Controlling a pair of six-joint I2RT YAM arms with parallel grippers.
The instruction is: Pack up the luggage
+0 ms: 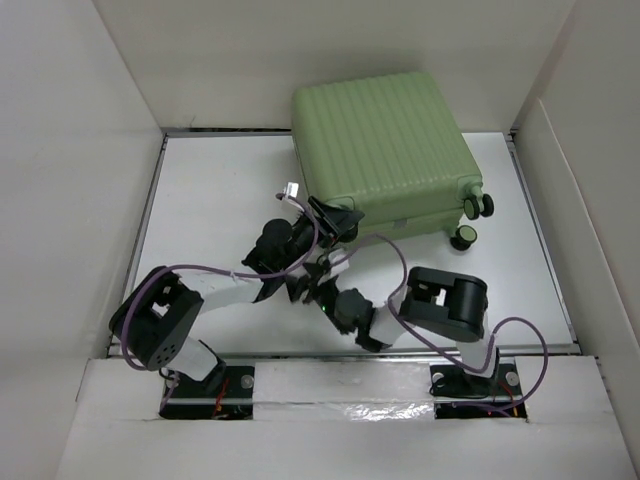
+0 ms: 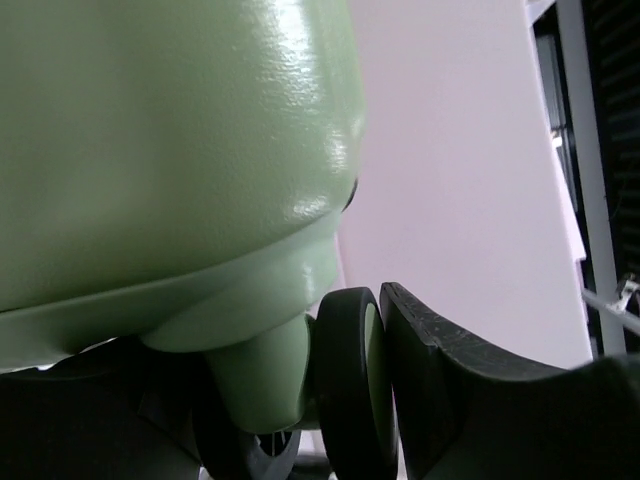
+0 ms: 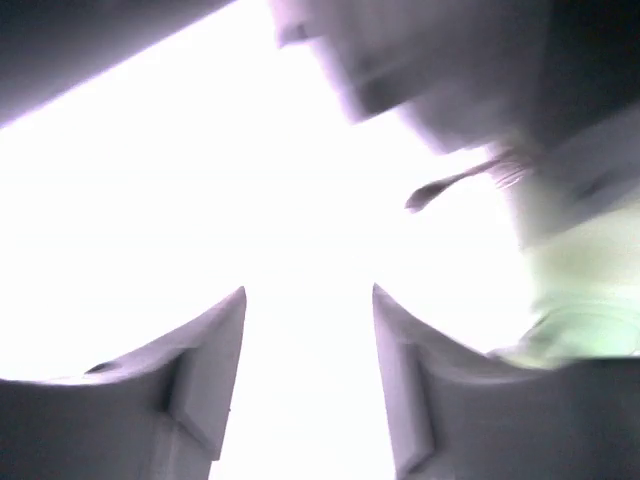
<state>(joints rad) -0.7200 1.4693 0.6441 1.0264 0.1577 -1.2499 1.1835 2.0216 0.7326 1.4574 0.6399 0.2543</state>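
Left fingers clamped on a luggage wheel, right fingers spread and holding nothing.

The left gripper (image 1: 337, 220) sits half closed around a small black wheel (image 2: 348, 385). One dark, grainy finger (image 2: 450, 385) lies flat against the tyre, and the other is in shadow beside the wheel's green stem. The right gripper (image 3: 308, 300) has its two pale, blurred fingers (image 3: 205, 370) well apart, with only bright glare between them. It hangs just in front of the left gripper, away from the case. The luggage (image 1: 385, 140) is a pale green hard shell with ribs, rounded glossy corners and black wheels with green hubs. It lies closed on its side at the far middle of the white table (image 1: 220, 190), with its near left corner at the left gripper.
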